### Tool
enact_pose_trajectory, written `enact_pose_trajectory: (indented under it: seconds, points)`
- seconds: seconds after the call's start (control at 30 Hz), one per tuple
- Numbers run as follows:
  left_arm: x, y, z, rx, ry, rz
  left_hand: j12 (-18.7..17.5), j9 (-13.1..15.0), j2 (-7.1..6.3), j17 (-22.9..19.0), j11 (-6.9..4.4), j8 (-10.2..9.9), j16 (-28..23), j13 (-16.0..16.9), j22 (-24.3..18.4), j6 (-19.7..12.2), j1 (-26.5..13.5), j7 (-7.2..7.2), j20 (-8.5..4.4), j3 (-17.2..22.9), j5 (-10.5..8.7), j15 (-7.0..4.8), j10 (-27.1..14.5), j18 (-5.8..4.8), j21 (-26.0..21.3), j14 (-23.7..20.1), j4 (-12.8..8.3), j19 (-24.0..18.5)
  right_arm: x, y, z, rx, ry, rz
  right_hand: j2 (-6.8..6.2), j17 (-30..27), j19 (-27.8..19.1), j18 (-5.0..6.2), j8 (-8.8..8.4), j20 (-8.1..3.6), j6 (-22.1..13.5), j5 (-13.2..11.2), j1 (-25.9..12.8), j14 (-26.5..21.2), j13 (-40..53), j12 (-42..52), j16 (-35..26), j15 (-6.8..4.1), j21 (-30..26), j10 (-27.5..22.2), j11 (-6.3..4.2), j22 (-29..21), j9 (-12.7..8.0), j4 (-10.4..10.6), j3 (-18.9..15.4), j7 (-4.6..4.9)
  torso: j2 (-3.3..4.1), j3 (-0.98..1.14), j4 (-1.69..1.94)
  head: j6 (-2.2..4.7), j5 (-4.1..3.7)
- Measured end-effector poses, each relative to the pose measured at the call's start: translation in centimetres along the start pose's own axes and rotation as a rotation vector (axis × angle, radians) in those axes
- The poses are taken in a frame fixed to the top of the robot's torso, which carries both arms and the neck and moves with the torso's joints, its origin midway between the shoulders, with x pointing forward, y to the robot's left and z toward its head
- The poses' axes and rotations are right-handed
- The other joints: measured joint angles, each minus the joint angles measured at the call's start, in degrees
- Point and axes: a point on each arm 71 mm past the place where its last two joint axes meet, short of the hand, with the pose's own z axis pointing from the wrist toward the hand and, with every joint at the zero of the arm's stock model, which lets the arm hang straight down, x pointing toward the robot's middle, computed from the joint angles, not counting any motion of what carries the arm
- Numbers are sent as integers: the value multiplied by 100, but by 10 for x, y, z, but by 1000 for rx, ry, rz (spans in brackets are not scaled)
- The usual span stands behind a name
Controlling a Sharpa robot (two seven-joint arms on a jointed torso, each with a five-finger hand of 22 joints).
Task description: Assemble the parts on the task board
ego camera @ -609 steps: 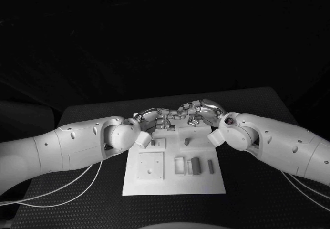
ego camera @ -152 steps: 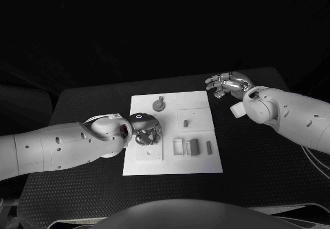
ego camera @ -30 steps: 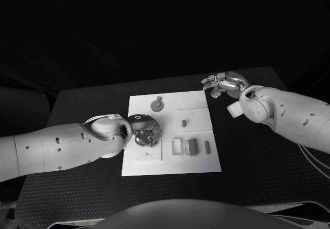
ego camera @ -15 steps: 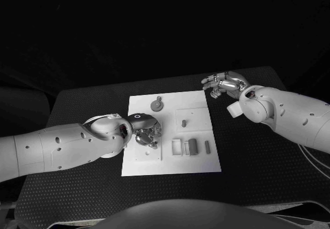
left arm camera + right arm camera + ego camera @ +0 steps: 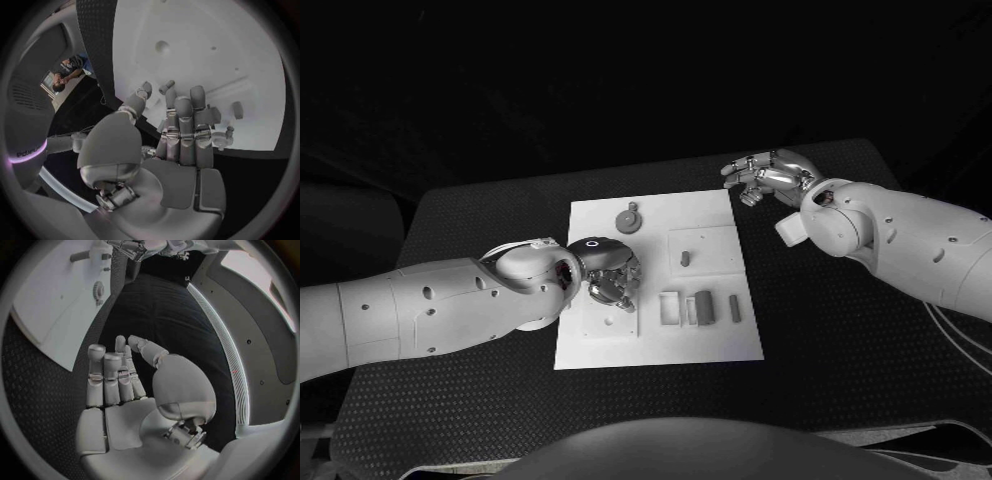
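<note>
Patience was what you needed: your left hand [image 5: 606, 287] hovered over the task board [image 5: 661, 335], grip impossible to judge, right hand [image 5: 766, 177] idle and empty beyond its far corner.

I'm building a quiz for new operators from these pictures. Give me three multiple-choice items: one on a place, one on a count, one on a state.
1. Where is the left hand?
A. over the task board
B. off the table
C. beside the right hand

2. How many robot hands are over the board?
A. none
B. one
C. two

3. What does the right hand hold?
A. the round part
B. a peg
C. nothing

Answers: 1 A, its fingers lie above the board's left side. 2 B, the right hand hangs past the board's far right corner. 3 C, the right wrist view shows a bare palm.
</note>
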Motion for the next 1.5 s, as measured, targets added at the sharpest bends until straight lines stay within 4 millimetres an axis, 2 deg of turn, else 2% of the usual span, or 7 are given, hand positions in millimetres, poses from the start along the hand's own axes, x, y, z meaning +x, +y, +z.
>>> enact_pose_trajectory:
  seconds: [1.17, 1.4, 1.5]
  points:
    - [-1, 12, -3, -60, -4, 6, 85, -38, 238, 39, -11, 0, 49, 90, 47, 0, 96, 0, 0, 18, -1, -19, 11, 0, 44, 19, -18, 41, 1, 0, 0, -1, 8, 2, 0, -4, 7, 0, 0, 12, -9, 0, 0, 0, -4, 0, 0, 0, 0, 0, 0, 0, -4, 0, 0, 15, 0, -8, 7, 0, -8]
    - [0, 12, -3, -59, -5, 4, 85, -54, 240, 39, -31, 0, 49, 109, 54, 0, 92, 0, 0, 18, -1, -19, -8, 1, 44, 19, -18, 41, 1, 0, 0, -1, 10, 2, 0, -4, 6, 0, 0, 13, -8, 0, 0, 0, -4, 0, 0, 0, 0, 0, 0, 0, -4, 0, 0, 14, 0, -4, 5, 0, -10]
    - [0, 12, -3, -61, -5, 2, 85, -64, 182, 39, -31, 0, 49, 118, 60, 0, 33, 0, 1, -24, 0, -19, -8, 1, 44, 19, -23, 41, 1, 0, 0, -1, 10, 2, 0, -4, -1, 0, 0, 20, -8, 0, 0, 0, -4, 0, 0, 0, 0, 0, 0, 0, -5, 0, 0, 14, 0, -4, 3, 0, -12]
